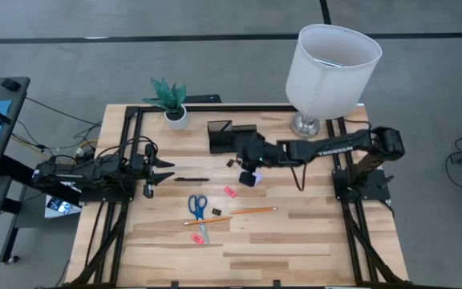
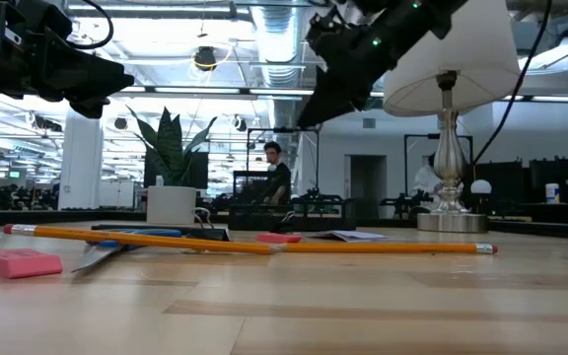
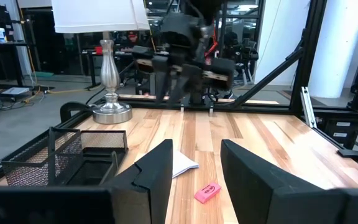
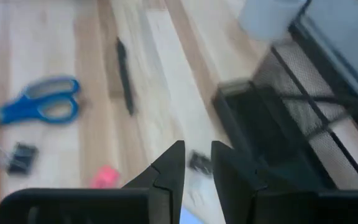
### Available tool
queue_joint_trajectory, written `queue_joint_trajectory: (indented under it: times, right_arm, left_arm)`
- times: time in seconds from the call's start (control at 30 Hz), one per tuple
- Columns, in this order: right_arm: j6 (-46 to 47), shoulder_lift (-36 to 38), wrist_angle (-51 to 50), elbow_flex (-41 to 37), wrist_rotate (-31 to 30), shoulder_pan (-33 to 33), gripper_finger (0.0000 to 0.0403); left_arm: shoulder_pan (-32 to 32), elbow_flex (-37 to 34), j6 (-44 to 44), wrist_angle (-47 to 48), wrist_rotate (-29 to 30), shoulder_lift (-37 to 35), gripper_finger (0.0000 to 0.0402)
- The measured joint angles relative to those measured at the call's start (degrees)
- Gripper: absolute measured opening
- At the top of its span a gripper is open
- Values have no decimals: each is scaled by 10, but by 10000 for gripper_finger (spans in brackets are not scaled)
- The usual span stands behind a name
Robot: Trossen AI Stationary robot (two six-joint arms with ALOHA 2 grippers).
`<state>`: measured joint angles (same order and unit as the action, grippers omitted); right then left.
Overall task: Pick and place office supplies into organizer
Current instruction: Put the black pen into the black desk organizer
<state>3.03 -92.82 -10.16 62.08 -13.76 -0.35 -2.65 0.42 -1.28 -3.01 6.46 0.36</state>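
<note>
- Organizer (image 1: 229,135) sits at the far side of the surface (image 1: 295,249), between the plant pot (image 1: 176,117) and the lamp (image 1: 327,72). In the left wrist view its mesh compartments look empty as far as they show; the cup section cannot be checked fully.
- Right gripper (image 1: 249,171) hovers just in front of the organizer, above the note pad (image 1: 251,180). The right wrist view shows its fingers close together with a narrow gap and nothing pinched between them.
- Left gripper (image 1: 165,172) waits at the left edge of the surface, fingers spread, holding nothing, pointing at the black pen (image 1: 191,180).
- Still loose on the surface: blue-handled scissors (image 1: 198,209), orange pencil (image 1: 254,210), a second pencil (image 1: 207,219) lying across the scissors' blades, two pink erasers (image 1: 230,192) (image 1: 197,238), a black clip (image 1: 216,213) just beside the scissors, another small clip (image 4: 199,162) near the organizer's front edge.
- Judgement: task is at its start or very early. No item is visibly placed; nearly all the supplies are left to move.
- Likely step in hand: right arm lining up on the note pad or the small clip beneath it. Which of the two cannot be told.
</note>
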Motion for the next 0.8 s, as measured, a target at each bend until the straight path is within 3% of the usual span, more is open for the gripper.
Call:
queue_joint_trajectory:
  times: [0.37, 0.8]
  right_arm:
    - [1, -1, 259, -110, -85, 48, 75]
    - [75, -2, 345, -222, -153, 47, 75]
  left_arm:
    - [0, 0, 0, 0, 0, 0, 128]
    - [0, 0, 0, -7, 3, 0, 128]
